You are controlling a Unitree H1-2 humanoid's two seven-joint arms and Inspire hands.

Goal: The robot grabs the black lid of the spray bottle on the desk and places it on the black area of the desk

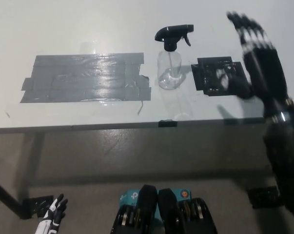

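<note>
One spray bottle (169,68) stands upright on the desk (88,29), black lid (172,35) on, between one grey taped patch (86,78) and one black area (216,75). My right hand (256,53) hangs spread and empty, partly hiding that area; my left hand (51,222) is cut off, lower left.

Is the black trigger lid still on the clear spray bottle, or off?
On. The black trigger lid sits atop the upright clear spray bottle.
</note>
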